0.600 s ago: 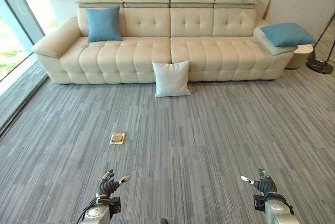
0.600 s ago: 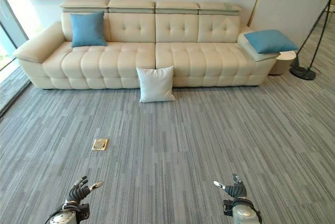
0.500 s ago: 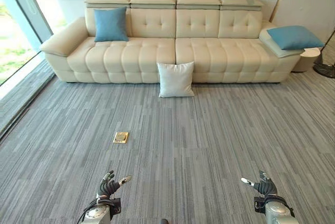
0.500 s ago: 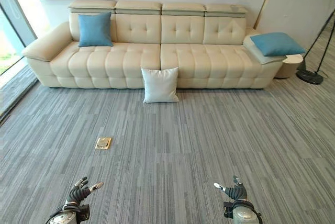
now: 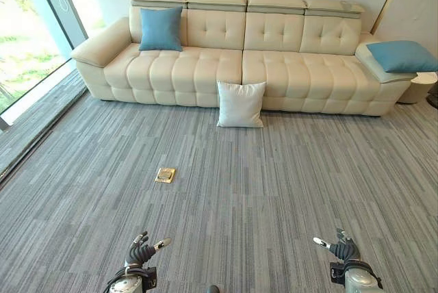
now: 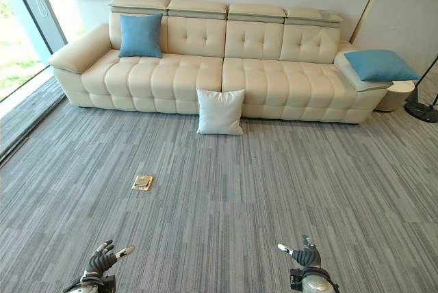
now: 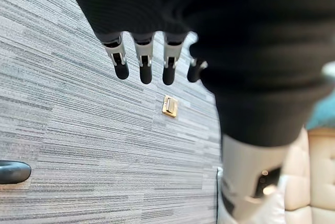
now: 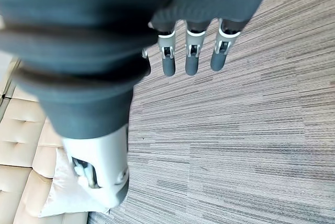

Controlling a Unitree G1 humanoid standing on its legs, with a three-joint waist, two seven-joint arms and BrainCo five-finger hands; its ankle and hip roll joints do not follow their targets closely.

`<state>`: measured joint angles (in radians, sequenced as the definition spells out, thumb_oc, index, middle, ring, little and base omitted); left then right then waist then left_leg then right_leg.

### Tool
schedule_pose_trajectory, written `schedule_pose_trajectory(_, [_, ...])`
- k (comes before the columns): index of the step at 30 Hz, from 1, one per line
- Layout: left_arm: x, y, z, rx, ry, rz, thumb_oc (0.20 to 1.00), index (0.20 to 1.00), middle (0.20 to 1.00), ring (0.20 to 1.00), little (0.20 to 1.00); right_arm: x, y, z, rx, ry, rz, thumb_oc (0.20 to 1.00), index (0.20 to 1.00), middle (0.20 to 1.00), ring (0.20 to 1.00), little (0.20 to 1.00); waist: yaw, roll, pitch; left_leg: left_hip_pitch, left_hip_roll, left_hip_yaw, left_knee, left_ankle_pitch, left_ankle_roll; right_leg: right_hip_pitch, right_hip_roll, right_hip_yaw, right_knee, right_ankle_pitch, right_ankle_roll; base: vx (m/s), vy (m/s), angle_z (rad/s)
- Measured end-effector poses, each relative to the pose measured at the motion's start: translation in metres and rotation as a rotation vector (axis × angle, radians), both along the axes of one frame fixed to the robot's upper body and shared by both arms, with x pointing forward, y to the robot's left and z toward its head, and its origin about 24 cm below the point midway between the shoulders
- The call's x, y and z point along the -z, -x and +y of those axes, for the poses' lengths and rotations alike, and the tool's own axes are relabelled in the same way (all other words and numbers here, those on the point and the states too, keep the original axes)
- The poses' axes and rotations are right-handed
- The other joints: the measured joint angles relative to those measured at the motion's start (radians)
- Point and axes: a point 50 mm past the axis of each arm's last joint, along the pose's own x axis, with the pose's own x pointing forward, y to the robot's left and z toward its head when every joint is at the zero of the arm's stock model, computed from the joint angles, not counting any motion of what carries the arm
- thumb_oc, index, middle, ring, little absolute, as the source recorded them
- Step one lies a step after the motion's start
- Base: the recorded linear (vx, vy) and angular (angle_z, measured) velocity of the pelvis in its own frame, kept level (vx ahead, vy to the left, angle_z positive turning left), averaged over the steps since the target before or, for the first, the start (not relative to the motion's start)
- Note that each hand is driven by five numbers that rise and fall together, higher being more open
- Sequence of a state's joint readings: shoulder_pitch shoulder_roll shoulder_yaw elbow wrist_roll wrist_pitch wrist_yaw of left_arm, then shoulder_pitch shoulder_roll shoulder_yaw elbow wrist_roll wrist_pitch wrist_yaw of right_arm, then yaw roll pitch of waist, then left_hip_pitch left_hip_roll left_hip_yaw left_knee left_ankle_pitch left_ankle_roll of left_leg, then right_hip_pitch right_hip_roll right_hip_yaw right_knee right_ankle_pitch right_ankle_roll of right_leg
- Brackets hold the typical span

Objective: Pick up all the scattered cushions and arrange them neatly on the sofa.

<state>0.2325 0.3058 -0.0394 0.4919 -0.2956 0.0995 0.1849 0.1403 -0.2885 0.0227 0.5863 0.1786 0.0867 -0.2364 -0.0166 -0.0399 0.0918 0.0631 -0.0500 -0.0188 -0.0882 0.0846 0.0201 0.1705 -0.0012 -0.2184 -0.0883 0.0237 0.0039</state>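
Observation:
A white cushion [image 5: 241, 104] leans upright on the carpet against the front of the cream sofa [image 5: 274, 74], near its middle. One blue cushion [image 5: 161, 29] stands against the sofa's back at the left end. Another blue cushion [image 5: 406, 55] lies on the sofa's right arm. My left hand [image 5: 140, 252] hangs low at the bottom left with relaxed fingers, holding nothing. My right hand [image 5: 342, 249] is at the bottom right, also open and empty. Both hands are far from the cushions, with a wide stretch of carpet between.
A small brass floor socket [image 5: 165, 174] sits in the grey carpet ahead of my left hand. A glass wall [image 5: 34, 40] runs along the left. A round side table [image 6: 393, 94] and a floor lamp base [image 6: 425, 110] stand beside the sofa's right end.
The whole picture has shifted: the camera turned left, so the sofa sits further right. Both hands show lower at the bottom edge, still open.

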Motion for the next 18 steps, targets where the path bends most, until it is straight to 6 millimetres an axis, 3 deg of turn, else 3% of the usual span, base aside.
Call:
schedule_pose_trajectory(7, [-0.0006,-0.0014,-0.0002,0.001,0.000,-0.004,1.000,1.000,1.000,1.000,1.000,0.0022,0.0006,0.0055,0.003,-0.018,0.003,1.000,1.000,1.000,1.000,1.000,-0.004,-0.011,0.005,0.001,-0.001,0.008,0.000,-0.001,0.001,-0.013,-0.002,0.011,0.000,-0.007,0.010,0.00,0.015,-0.05])
schedule_pose_trajectory(10, [-0.0021,-0.0031,-0.0006,-0.001,0.000,-0.013,1.000,1.000,1.000,1.000,1.000,-0.0004,-0.0068,0.0075,-0.008,-0.018,-0.015,1.000,1.000,1.000,1.000,1.000,0.003,-0.005,0.009,-0.015,0.003,0.035,0.000,-0.001,0.002,-0.039,0.000,0.052,0.000,0.001,0.012,0.02,0.036,-0.29])
schedule_pose_trajectory(18, [-0.0022,-0.0029,-0.0002,-0.006,-0.004,-0.013,1.000,1.000,1.000,1.000,1.000,-0.0005,-0.0064,0.0079,-0.013,-0.021,-0.012,1.000,1.000,1.000,1.000,1.000,0.004,0.002,0.019,-0.028,0.001,0.058,0.000,-0.006,0.010,-0.057,-0.004,0.064,0.000,0.004,0.015,0.07,0.070,-0.08])
